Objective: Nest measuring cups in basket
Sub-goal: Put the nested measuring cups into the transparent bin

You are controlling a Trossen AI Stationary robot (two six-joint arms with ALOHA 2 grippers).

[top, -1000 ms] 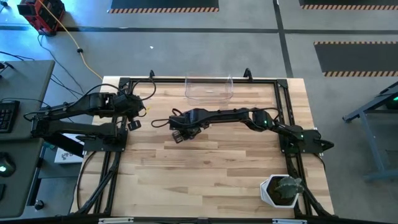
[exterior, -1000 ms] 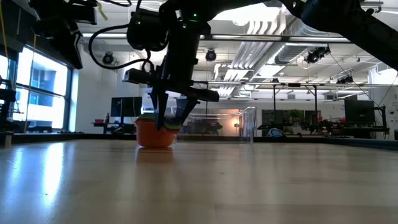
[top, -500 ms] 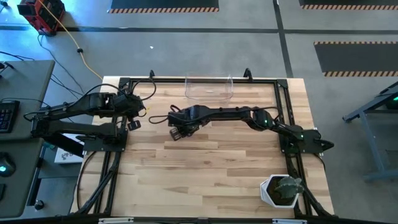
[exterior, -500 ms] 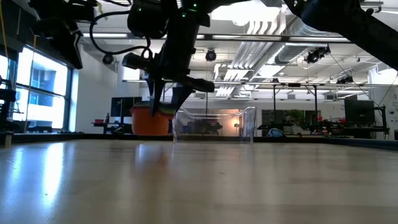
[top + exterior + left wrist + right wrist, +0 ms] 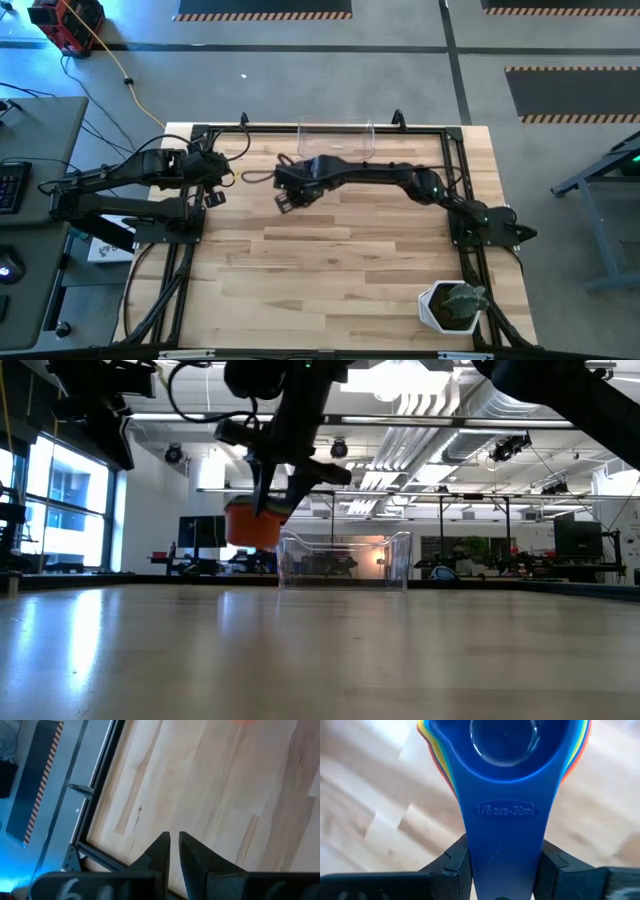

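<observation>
The measuring cups sit nested in one stack, the blue cup (image 5: 505, 755) on top, with yellow, orange and red rims showing beneath it; in the low view the stack (image 5: 252, 525) shows orange. My right gripper (image 5: 287, 196) is shut on the stack's handles and holds it above the table, a little to the left of and nearer than the clear basket (image 5: 336, 141), which stands on its base at the table's far edge. My left gripper (image 5: 173, 840) is shut and empty over the table's far left. My right gripper pinches the stacked flat handles (image 5: 504, 840) between its two fingers, one on each long edge, the blue handle on top. The fingers (image 5: 272, 490) come down from above, slanting. The stack is lifted clear of the table, bowls ahead of the fingers.
A white plant pot (image 5: 452, 306) with a green plant stands at the table's near right corner. A black metal frame (image 5: 320, 128) runs along the table's edges. Bare wood lies between the basket and the pot.
My right gripper has risen and gone toward the table's far edge and the basket, still shut on the handles. The cup stack, which stood on the table a second ago, is now lifted clear to about the height of the basket's rim.
</observation>
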